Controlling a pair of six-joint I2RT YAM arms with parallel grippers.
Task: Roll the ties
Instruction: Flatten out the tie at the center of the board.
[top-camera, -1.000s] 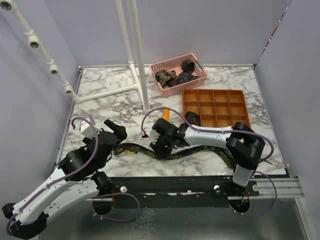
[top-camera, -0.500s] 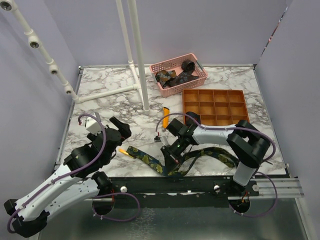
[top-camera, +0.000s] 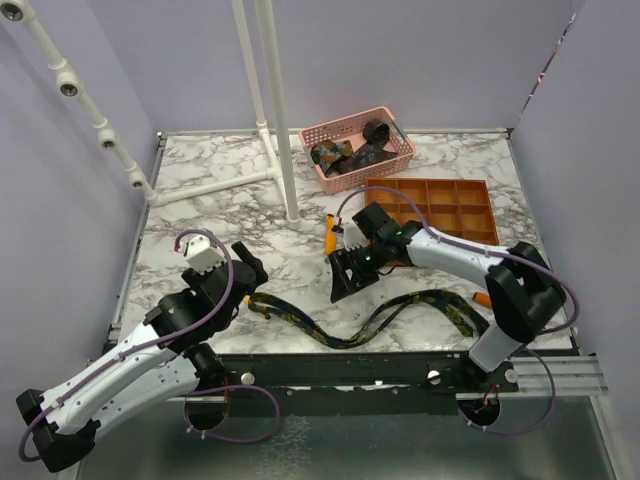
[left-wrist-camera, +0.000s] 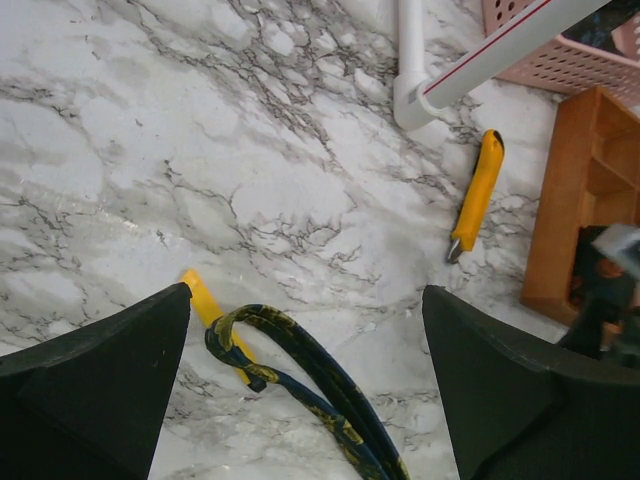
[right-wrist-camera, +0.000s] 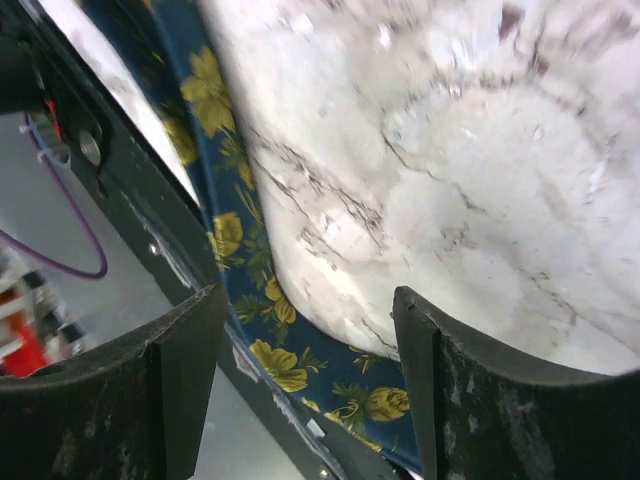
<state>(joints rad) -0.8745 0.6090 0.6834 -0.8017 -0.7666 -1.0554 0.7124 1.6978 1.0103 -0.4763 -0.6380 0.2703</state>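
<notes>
Your right gripper (top-camera: 345, 282) is hovering over the white marble table (top-camera: 220, 215) with its jaws standing apart, gripping nothing. At its 6 o'clock, the long navy necktie with yellow flowers (top-camera: 300, 325) is lying uncoiled in a wavy line along the near table edge. At 9 o'clock, your left gripper (left-wrist-camera: 305, 380) is gaping wide above the tie's folded end. At 12 o'clock the orange-yellow utility knife (top-camera: 331, 232) is lying flat, and beyond it the pink plastic basket (top-camera: 365, 178) is holding more dark ties (top-camera: 350, 158).
</notes>
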